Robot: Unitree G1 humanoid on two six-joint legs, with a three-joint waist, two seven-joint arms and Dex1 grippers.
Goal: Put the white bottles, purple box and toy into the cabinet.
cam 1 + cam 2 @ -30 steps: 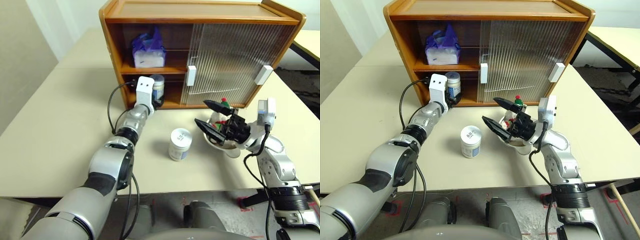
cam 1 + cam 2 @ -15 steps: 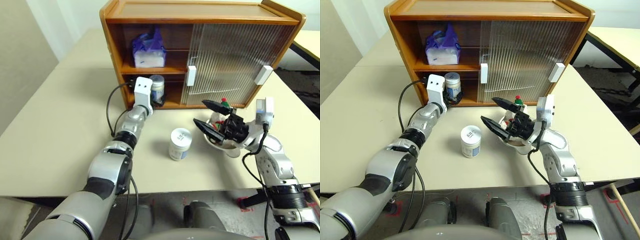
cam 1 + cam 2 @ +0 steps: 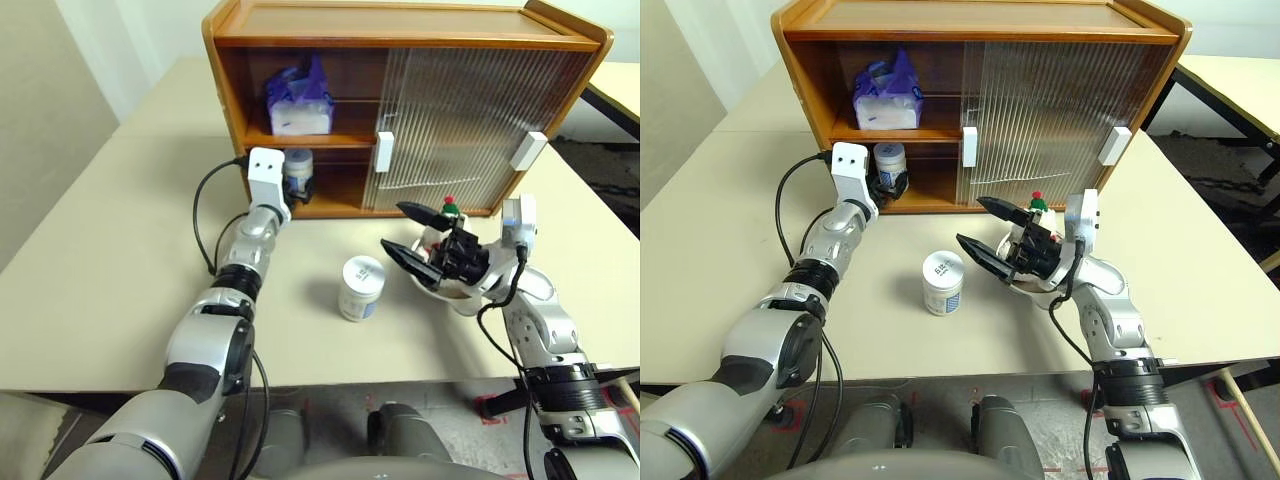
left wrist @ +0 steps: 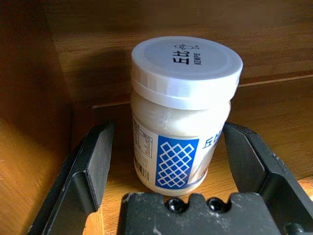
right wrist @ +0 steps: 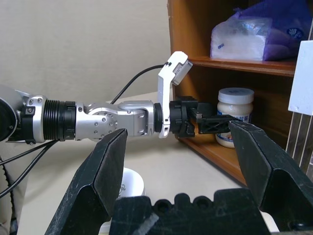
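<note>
One white bottle [image 4: 183, 112] now stands on the cabinet [image 3: 400, 40]'s lower shelf. My left gripper [image 4: 171, 161] has shifted left with it, fingers wide and seemingly clear. I'd call that placed. The purple box [image 3: 297, 98] sits above. The second bottle [image 3: 360, 288] waits on the table [image 3: 100, 260]; the toy [image 3: 448, 212] sits behind my wide-open right gripper [image 3: 408, 234].

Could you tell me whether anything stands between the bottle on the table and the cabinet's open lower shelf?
Nothing visible blocks it. The bottle stands on bare table in front of the cabinet. The left gripper and the other bottle take only the shelf's left end.
</note>
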